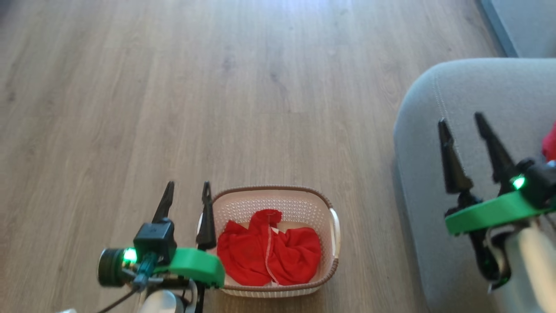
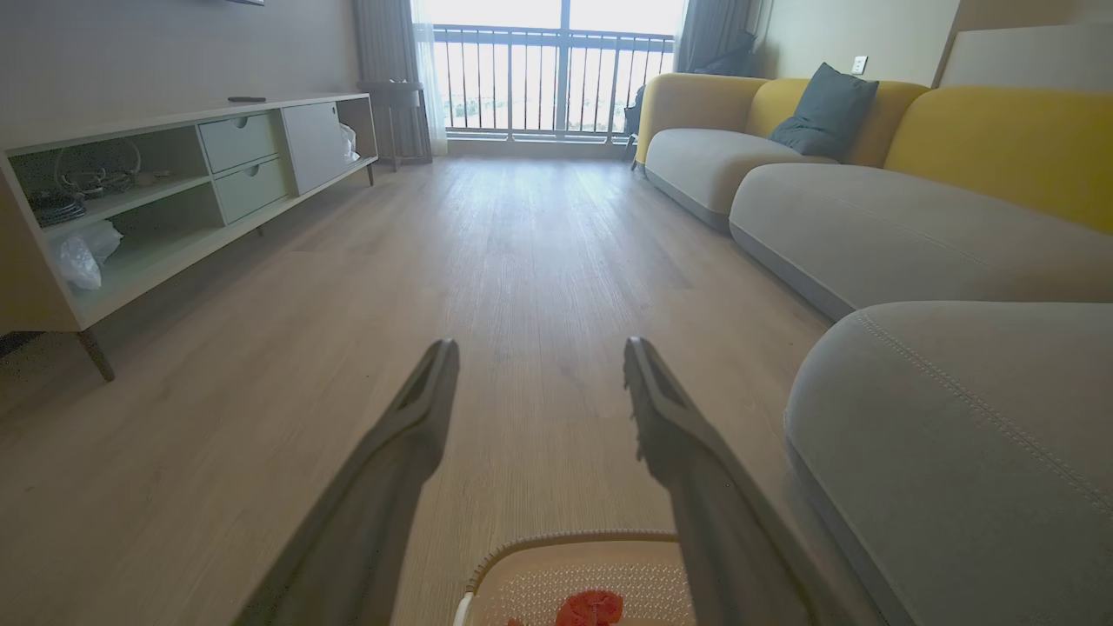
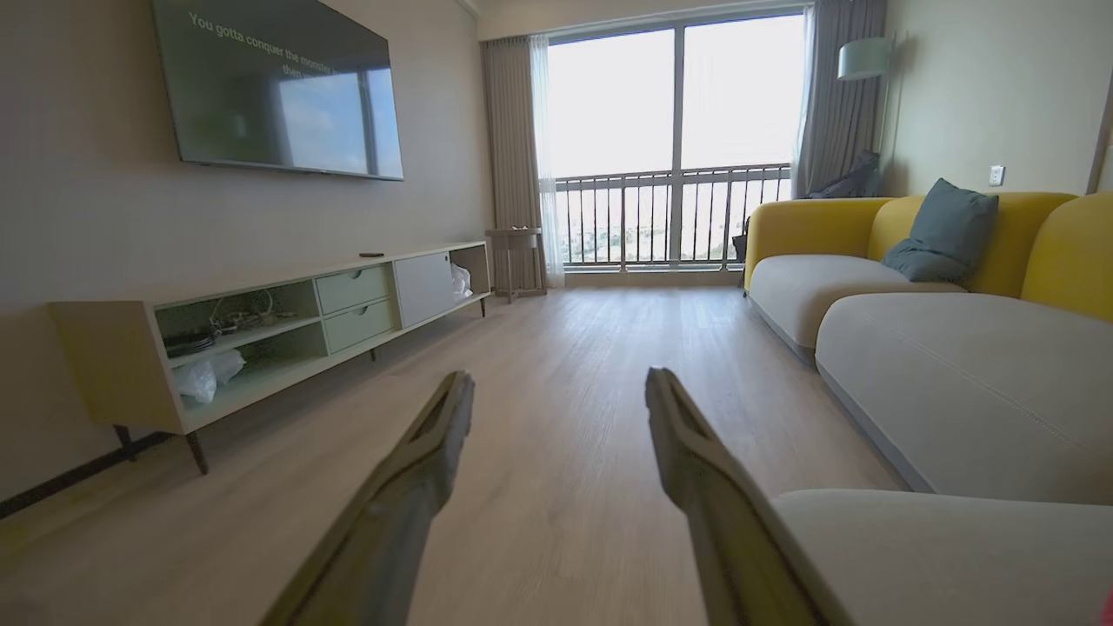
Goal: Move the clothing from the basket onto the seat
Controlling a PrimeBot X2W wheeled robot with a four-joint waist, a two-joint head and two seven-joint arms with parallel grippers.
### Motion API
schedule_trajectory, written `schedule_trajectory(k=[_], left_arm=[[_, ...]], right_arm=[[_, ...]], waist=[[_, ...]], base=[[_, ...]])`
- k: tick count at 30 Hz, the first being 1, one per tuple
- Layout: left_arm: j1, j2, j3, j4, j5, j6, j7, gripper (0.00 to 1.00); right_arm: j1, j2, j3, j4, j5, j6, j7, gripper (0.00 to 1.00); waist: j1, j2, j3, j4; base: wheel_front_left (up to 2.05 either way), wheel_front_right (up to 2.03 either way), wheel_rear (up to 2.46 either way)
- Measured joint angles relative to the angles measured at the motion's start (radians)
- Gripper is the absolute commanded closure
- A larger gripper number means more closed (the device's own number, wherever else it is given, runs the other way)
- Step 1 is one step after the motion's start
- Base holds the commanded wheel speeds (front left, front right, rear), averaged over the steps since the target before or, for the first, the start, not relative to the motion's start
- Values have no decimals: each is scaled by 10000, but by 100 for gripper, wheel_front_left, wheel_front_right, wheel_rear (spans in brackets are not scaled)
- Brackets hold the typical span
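The clothing [image 1: 269, 254] lies crumpled in the basket [image 1: 278, 188] on the floor [image 1: 260, 87], just right of the left end effector [image 1: 188, 186], whose fingers stand apart and empty beside the basket's left rim. The right end effector [image 1: 460, 119], also spread and empty, hangs over the seat [image 1: 434, 87] near its rounded edge, well apart from the basket.

Left gripper [image 1: 188, 187] and right gripper [image 1: 460, 119]: long dark tapered fingers [image 1: 451, 165], green brackets [image 1: 195, 266], lit green lamps [image 1: 129, 255], pale forearms [image 1: 525, 261], black cable [image 1: 116, 302] lower left

A red garment [image 1: 550, 147] is cut by the right edge.
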Motion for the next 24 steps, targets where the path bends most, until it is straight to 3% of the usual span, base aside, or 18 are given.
schedule_trajectory(k=[6, 16, 24], left_arm=[[644, 2, 232, 203, -146, 535, 0, 0], [711, 0, 138, 397, -113, 527, 0, 0], [846, 0, 65, 445, -113, 523, 2, 0]], right_arm=[[1008, 752, -138, 251, -255, 0, 4, 0], [1986, 1561, -324, 767, -844, 0, 6, 0], [1983, 1570, -265, 830, -1114, 0, 6, 0]], waist=[[0, 0, -170, 398], [0, 0, -106, 438], [0, -1, -69, 400]], base=[[0, 0, 0], [0, 0, 0], [0, 0, 0]])
